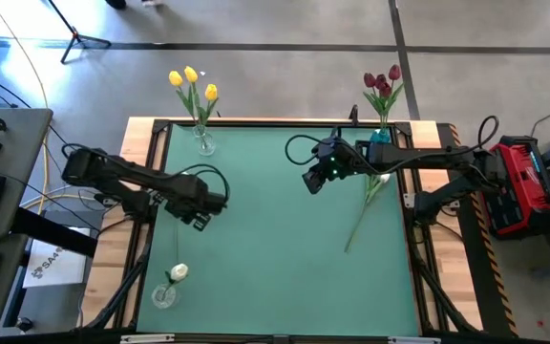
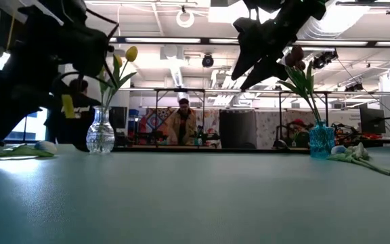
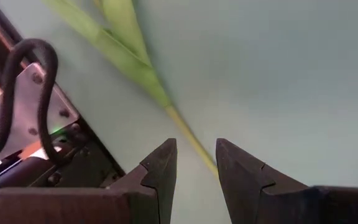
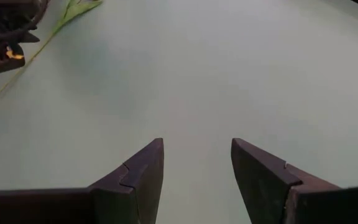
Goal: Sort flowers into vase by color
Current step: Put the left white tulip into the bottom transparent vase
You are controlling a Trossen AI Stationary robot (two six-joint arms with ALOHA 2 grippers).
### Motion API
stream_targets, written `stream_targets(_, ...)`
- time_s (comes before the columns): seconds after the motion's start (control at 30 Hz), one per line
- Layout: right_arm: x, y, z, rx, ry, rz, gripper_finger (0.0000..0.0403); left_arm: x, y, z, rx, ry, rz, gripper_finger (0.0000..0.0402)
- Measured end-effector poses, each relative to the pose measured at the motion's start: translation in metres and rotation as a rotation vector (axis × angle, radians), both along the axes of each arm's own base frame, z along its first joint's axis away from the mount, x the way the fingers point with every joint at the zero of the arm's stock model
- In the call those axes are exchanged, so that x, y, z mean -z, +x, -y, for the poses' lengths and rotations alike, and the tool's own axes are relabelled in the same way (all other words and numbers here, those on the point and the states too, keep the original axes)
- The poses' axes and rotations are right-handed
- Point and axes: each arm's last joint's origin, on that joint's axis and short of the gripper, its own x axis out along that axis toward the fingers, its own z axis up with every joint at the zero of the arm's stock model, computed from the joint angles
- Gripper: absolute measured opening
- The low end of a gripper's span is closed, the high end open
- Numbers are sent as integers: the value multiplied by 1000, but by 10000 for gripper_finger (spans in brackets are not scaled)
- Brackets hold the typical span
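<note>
The sorting looks well along: the yellow tulips [image 1: 191, 78] stand in a clear vase [image 1: 203, 143] at the far left edge of the table [image 1: 275, 277], the dark red tulips [image 1: 382, 81] in a blue vase [image 1: 380, 137] at the far right, and one white flower [image 1: 178, 273] sits in a small vase [image 1: 163, 296] at the near left corner. One loose flower [image 1: 366, 205] lies flat on the right half of the table, its pale head toward the blue vase and its stem running toward the near side, but picking up the other loose flower, under the left gripper, is probably the step in hand. The right gripper [image 1: 311, 182] hovers over the table just left of that flower, fingers partly open and empty. The left gripper [image 1: 201, 218] hangs over the left half, fingers a narrow gap apart; its wrist view shows a green stem [image 3: 148, 81] running toward that gap, but nothing shows that it is pinched. The next move calls for lowering onto the thin stem, closing on it, then carrying the flower to the small vase with the white head
</note>
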Motion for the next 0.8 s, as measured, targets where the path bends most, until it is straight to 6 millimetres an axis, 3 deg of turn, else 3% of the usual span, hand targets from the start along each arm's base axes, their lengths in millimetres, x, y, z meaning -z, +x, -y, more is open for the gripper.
stream_targets(0.37,0,-1,1,31,-56,-21,177,31,8,-5,-57,12,-207,102)
stream_targets(0.53,1,-2,1,15,-68,-41,177,48,17,-8,1,-35,-181,102)
stream_targets(0.8,5,-6,1,19,-77,-99,177,53,18,-14,-22,-75,-211,102)
